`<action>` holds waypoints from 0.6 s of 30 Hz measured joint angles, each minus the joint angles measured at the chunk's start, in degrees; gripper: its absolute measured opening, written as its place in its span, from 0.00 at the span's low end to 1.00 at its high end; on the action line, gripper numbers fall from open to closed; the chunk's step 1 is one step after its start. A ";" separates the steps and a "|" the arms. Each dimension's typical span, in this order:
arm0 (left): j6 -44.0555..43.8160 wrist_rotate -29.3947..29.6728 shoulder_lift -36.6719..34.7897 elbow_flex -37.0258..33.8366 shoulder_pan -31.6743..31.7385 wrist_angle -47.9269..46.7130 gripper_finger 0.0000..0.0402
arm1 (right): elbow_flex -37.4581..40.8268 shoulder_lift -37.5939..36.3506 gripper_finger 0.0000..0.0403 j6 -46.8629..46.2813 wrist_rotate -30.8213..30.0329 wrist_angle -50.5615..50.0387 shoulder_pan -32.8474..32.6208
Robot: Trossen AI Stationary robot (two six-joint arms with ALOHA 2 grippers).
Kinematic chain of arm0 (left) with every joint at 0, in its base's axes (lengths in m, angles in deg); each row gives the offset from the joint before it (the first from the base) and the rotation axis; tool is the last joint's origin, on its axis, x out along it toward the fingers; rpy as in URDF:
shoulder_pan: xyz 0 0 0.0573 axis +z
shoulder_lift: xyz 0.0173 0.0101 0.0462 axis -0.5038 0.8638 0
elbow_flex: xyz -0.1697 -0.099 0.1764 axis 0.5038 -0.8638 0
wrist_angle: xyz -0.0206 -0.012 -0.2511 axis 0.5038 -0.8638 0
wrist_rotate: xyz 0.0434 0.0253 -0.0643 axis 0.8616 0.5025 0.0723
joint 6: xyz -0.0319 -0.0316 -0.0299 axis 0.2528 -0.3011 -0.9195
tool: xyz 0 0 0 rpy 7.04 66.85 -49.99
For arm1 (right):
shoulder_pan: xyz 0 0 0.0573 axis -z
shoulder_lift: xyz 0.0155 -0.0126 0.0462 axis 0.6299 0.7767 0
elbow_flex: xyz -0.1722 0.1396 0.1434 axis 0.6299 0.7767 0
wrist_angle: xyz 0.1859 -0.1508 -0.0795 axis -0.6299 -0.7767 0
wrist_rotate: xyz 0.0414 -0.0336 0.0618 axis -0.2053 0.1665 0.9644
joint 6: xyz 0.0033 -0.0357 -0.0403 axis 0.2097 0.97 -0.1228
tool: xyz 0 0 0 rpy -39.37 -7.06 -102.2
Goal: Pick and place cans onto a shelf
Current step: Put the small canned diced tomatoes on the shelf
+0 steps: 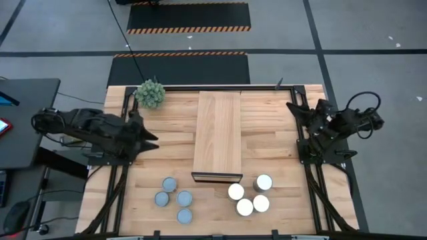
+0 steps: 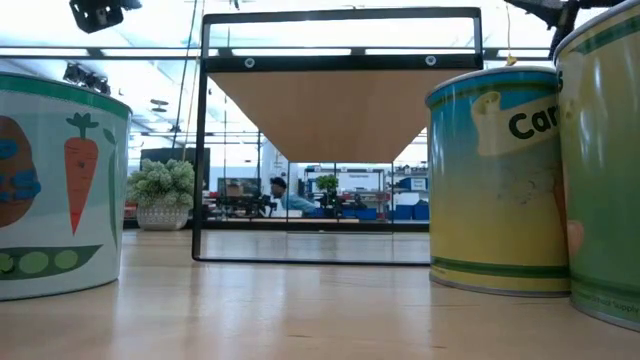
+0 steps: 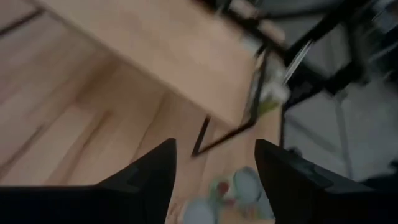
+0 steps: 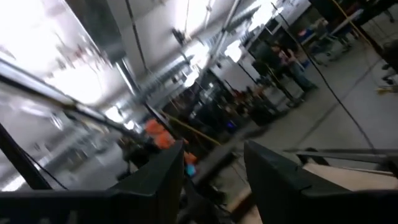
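Observation:
Several cans with pale blue-grey tops (image 1: 175, 199) stand near the table's front edge, left of centre; several with white tops (image 1: 250, 195) stand to their right. In the low view a can with a carrot label (image 2: 55, 185) stands left and two yellow-green cans (image 2: 495, 180) right. The light-wood shelf (image 1: 217, 133) lies along the table's middle on a dark frame. My left gripper (image 1: 152, 141) is open and empty, left of the shelf. My right gripper (image 1: 293, 107) is open and empty, raised at the table's far right.
A green spiky plant ball (image 1: 150, 93) sits at the far left of the table. Dark frame rails run along the table's left and right sides. Bare wood (image 1: 270, 130) lies between the shelf and each arm. People show in the room beyond the table.

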 joint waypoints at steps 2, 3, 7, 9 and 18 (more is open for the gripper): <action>0.85 -2.56 2.79 1.66 -0.02 -1.56 0.57 | -2.65 2.21 0.43 -0.42 0.42 -4.66 0.00; 1.35 -4.11 4.23 2.58 -0.02 -2.27 0.58 | -3.96 3.35 0.43 -0.62 0.96 -6.88 0.00; 2.98 -10.74 10.44 6.13 -0.50 -3.62 0.62 | -8.69 7.81 0.43 -2.78 4.37 -16.82 0.00; 3.41 -12.82 13.53 8.12 -1.58 -3.88 0.63 | -10.39 9.69 0.43 -3.87 6.39 -21.11 0.00; 1.01 -14.61 25.99 15.72 -9.83 -9.28 0.63 | -13.73 17.38 0.43 -5.02 17.10 -26.64 0.00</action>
